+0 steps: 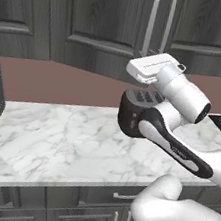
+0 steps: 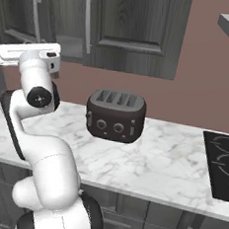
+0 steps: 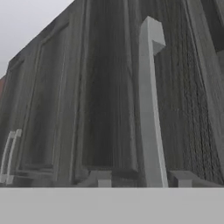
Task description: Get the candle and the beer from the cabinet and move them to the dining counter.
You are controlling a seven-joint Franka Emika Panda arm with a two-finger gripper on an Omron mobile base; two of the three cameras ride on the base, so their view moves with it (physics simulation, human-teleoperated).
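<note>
Plainly, the pincer (image 3: 144, 178) straddles the cabinet (image 3: 105, 87) handle (image 3: 148, 100); no writing reads.

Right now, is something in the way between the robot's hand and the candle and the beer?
Yes. The cabinet door is only partly open, so the candle and the beer behind it stay hidden. The gripper is right at the door's long silver handle. The door has to swing open wider first.
</note>
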